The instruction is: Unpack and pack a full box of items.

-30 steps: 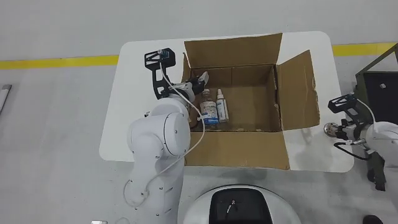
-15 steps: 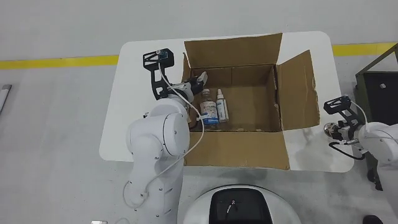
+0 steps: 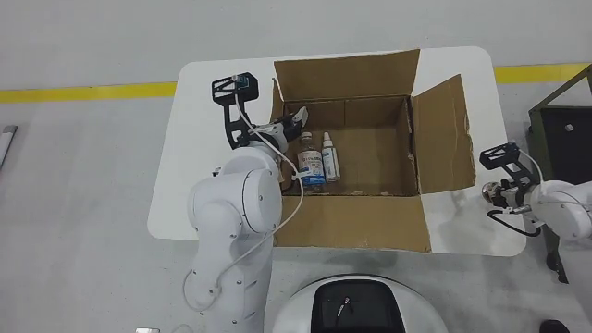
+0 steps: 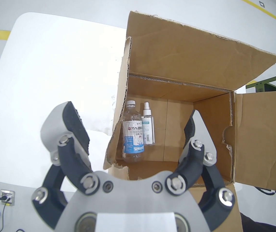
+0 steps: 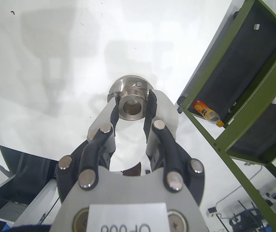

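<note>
From the top, saw the brown box (image 3: 370, 162) flaps-up on the table (image 3: 213, 129), big bottle (image 3: 311, 163) and spray bottle (image 3: 330, 157) lying inside by one wall. From the left wrist, saw left gripper (image 4: 131, 115) spread wide, empty; likely packing, with the bottles already in the box. From the right wrist, saw right gripper (image 5: 133, 108) pinching a shiny metal piece (image 5: 128, 86).

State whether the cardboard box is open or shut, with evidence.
Open. No flap covers the cardboard box, and a clear bottle and a spray bottle show lying on its floor.
</note>
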Robot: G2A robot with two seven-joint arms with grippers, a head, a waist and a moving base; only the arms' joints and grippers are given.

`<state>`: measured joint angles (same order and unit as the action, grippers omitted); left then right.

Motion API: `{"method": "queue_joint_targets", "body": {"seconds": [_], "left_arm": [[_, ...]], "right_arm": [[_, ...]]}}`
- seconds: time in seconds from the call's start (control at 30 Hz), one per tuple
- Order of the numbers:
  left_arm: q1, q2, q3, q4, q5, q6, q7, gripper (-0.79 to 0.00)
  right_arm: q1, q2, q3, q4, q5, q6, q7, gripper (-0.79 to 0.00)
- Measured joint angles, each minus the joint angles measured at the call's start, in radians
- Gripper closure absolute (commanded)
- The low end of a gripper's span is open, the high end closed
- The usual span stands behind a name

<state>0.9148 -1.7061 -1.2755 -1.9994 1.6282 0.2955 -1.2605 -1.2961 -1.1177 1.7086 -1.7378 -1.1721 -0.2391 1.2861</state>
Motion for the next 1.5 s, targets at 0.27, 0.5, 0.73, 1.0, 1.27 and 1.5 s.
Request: {"method": "queue_joint_targets", "body": {"seconds": [0.27,0.5,0.73,1.0,1.27,1.5], "left_arm": [[0.000,-0.001,0.000,-0.001,0.010,0.000,-0.006,-0.785],[-0.005,-0.002,0.000,0.000,0.012,-0.006,-0.010,-0.785],[-0.001,-0.003,-0.004,0.001,0.010,0.003,-0.003,-0.785],[0.028,-0.001,-0.036,-0.040,0.025,0.029,0.006,-0.785],[0.068,0.003,-0.082,-0.088,0.041,0.043,0.007,-0.785],[0.086,0.006,-0.111,-0.116,0.048,0.038,0.001,-0.785]], "right_arm": [[0.011,0.006,0.022,-0.029,0.045,0.035,-0.021,0.000],[0.059,0.012,0.176,-0.235,0.164,0.198,-0.056,0.000],[0.173,0.015,0.222,-0.417,0.387,0.346,-0.063,0.000],[0.281,0.019,0.026,-0.472,0.440,0.431,-0.068,0.000],[0.338,0.010,-0.296,-0.393,0.306,0.442,-0.098,0.000],[0.411,-0.013,-0.567,-0.213,0.102,0.472,-0.106,0.000]]}}
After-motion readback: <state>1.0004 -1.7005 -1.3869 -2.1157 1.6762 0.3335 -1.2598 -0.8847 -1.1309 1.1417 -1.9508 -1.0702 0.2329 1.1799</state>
